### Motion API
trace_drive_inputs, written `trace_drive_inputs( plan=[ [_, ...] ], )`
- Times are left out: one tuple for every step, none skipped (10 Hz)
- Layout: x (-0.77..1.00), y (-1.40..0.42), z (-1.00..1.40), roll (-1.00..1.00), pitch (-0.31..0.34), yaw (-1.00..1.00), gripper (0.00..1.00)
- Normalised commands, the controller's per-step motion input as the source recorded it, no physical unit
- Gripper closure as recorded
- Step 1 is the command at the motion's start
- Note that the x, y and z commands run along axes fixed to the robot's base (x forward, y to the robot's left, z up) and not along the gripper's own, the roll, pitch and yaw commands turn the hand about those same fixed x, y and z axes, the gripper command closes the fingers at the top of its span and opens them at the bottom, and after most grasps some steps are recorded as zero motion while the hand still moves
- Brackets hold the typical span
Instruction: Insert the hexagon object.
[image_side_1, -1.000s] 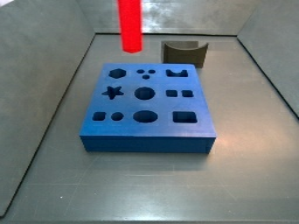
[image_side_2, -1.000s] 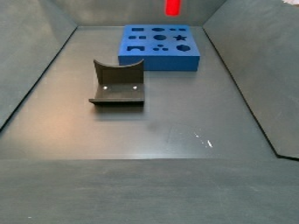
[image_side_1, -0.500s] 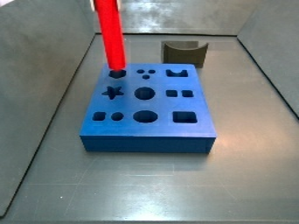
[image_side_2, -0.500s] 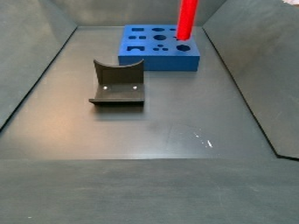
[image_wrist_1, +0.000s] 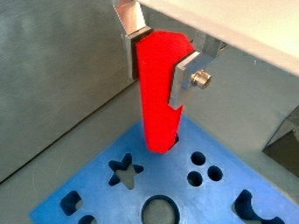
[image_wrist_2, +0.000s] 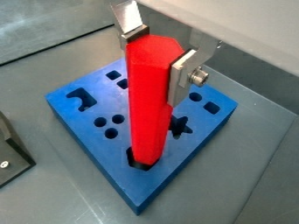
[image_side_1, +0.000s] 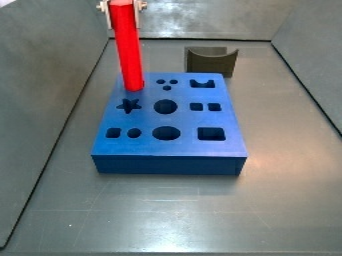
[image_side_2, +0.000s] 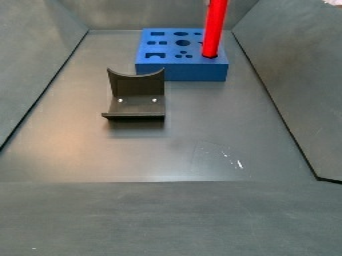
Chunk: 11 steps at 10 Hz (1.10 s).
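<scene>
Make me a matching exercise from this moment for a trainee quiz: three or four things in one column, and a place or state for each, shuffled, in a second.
Things:
1. hexagon object
2. blue block
3. dark grey curved piece
4. tool

Places or states:
A. lies on the floor, full of shaped holes
B. upright, lower end at a corner hole of the block
C. alone on the floor, apart from the block
D. above the block, silver fingers on the bar's upper end

Pairs: 1-B, 2-A, 3-C, 4-D

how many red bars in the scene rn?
1. The red hexagon bar stands upright, held at its top by the gripper, its lower end at the corner hole of the blue block. No others visible; nothing looks hidden.
</scene>
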Motion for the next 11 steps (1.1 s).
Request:
trace_drive_inputs(
  plan=[
    [0.12,0.25,-0.40,0.04,0.083,0.00,1.00],
    [0.11,0.24,-0.30,0.11,0.116,0.00,1.00],
    [0.08,0.18,-0.18,0.20,0.154,0.00,1.00],
    [0.08,0.12,-0.11,0.27,0.181,0.00,1.00],
    [0.11,0.12,-0.20,0.30,0.194,0.00,1.00],
    [0.12,0.04,-0.19,0.34,0.197,0.00,1.00],
    [0.09,0.00,-0.07,0.40,0.206,0.00,1.00],
    [0.08,0.00,0.00,0.44,0.220,0.00,1.00],
    [0.06,-0.04,0.03,0.22,0.156,0.00,1.00],
    [0.05,-0.02,0.00,0.24,0.141,0.00,1.00],
    [0.00,-0.01,0.00,0.29,0.133,0.00,1.00]
  ],
)
